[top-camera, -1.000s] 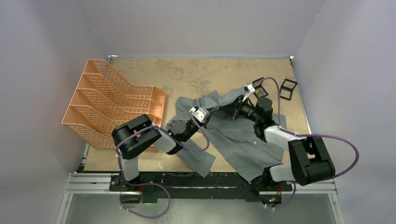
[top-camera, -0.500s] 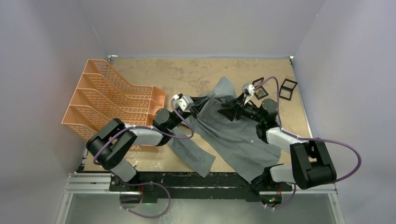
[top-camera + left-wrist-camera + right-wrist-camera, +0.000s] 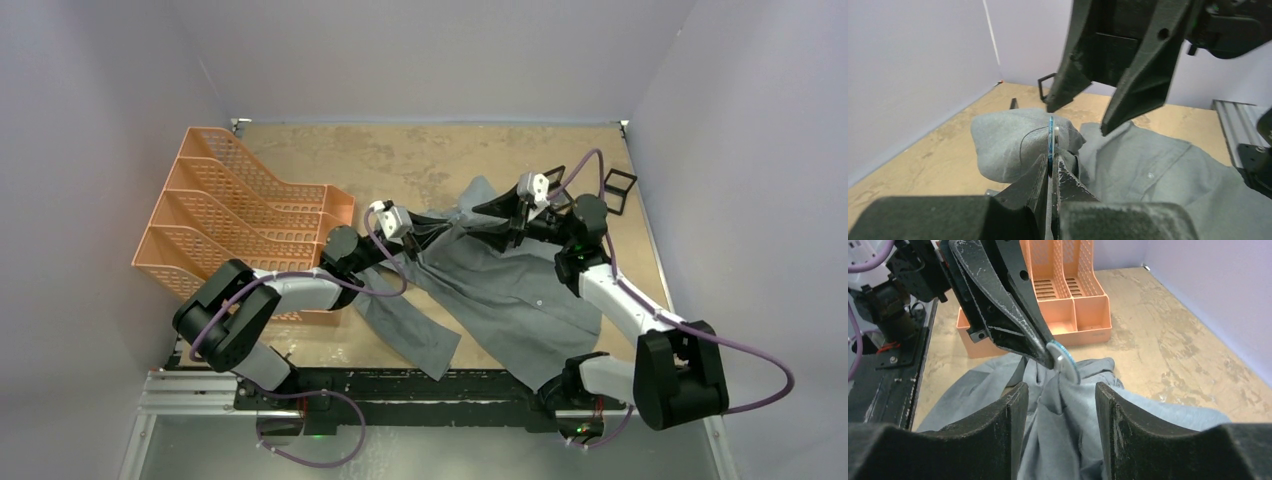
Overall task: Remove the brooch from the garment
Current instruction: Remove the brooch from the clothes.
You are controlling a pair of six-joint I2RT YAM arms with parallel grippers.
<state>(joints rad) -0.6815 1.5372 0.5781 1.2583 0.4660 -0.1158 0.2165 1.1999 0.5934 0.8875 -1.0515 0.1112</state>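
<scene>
One orange rack [image 3: 240, 220] nearby; left tool [image 3: 1050, 167] clamps brooch [image 3: 1051, 136], perhaps garment [image 3: 1158, 170] too; right tool [image 3: 1060, 390] gapes.

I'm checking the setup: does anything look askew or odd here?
The garment is not lying flat: its cloth is bunched into a peak at the brooch, which the left end effector pinches edge-on. The right end effector stands open astride that cloth. Nothing looks torn.

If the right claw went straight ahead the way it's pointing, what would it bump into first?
Probably the brooch, pinched in the shut left gripper and sitting just ahead between the open fingers of the right gripper, with bunched garment beneath it. Exact depth is unclear.
</scene>
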